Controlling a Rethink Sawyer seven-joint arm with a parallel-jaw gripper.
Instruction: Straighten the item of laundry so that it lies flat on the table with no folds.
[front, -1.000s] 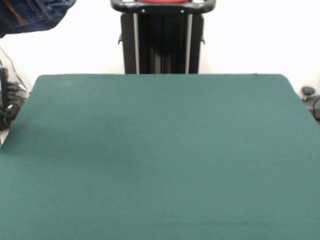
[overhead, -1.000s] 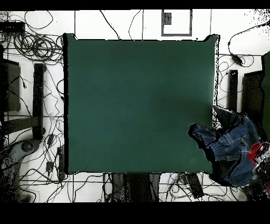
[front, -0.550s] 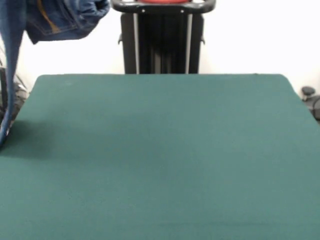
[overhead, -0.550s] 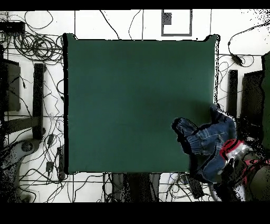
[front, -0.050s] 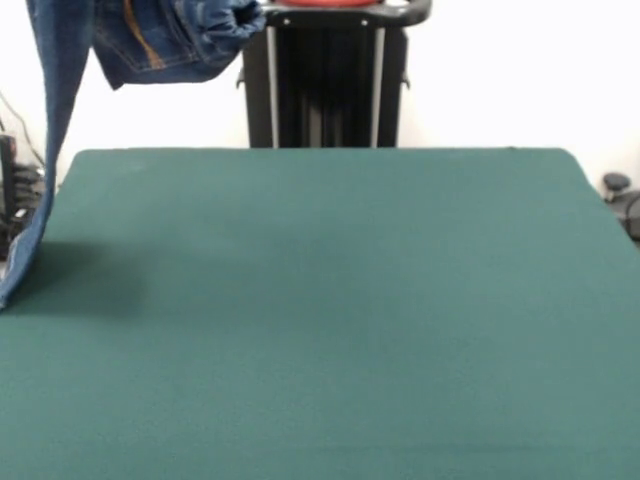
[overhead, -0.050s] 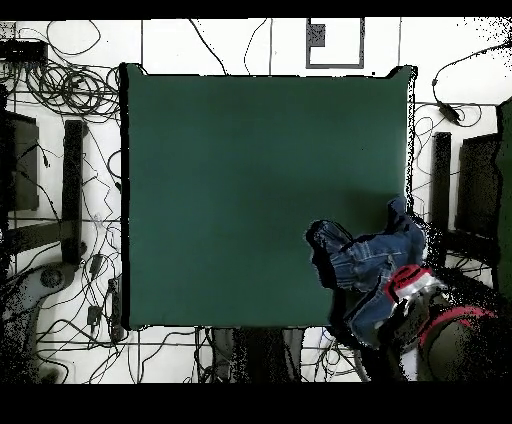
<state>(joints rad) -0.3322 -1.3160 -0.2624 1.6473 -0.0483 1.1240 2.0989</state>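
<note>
**Front view and overhead view: jeans carried in over the desk corner**

Front view: jeans hang aloft, one leg trailing to the desk edge, presumably for laying out.

Overhead view: the gripper is in sight, closed on the bunched denim.

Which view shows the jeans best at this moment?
The overhead view: the bunched jeans show almost whole, hanging over the table's corner beside the red arm. The front view cuts them off at the top edge, showing only a bundle and one dangling leg.
</note>
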